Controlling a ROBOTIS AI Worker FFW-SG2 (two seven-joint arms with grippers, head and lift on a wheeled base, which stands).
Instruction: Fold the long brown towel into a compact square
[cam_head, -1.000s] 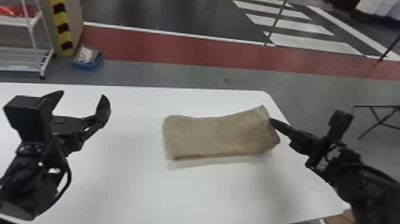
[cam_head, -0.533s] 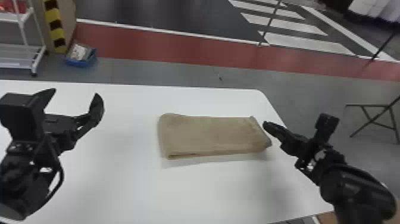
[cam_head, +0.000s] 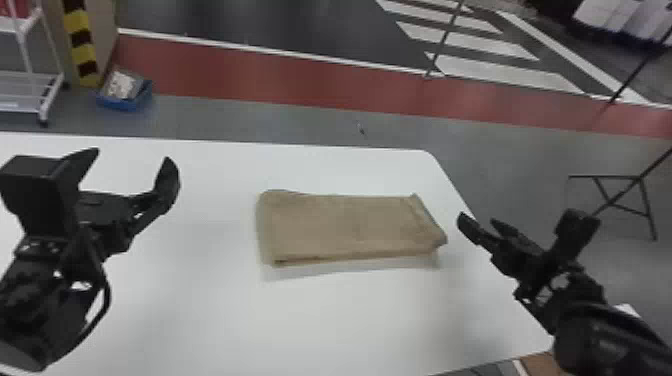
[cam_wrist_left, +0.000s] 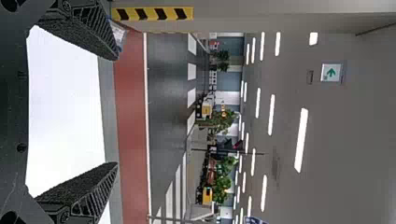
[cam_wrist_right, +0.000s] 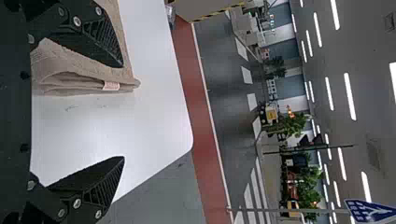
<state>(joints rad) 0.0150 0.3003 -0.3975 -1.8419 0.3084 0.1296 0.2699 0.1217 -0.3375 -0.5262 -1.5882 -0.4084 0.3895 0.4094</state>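
in the head view, the long brown towel (cam_head: 350, 227) lies flat on the white table (cam_head: 340, 320), folded into an oblong, its long axis running from the robot's left to its right between the two grippers. the right gripper (cam_head: 478, 221) is much the nearer: its fingertips are just beside the towel's right end, apart from the cloth, so the towel lies to the robot's left of it. the left gripper (cam_head: 133, 156) is well apart from the other end, with bare table between, and the towel lies to its right. its jaws are wide.

in the left wrist view, the left gripper's two fingers stand far apart, with nothing between them but a view of the table and the floor beyond.

in the right wrist view, the right gripper's jaws are wide too and hold nothing. one finger overlaps the towel's end in the picture; whether it touches cannot be told. that end shows stacked layers and a small pale label (cam_wrist_right: 111, 86).

the towel is longer than a square, so the next fold probably has to carry one short end along the long axis. the right arm seems best placed, though it could catch only some layers.
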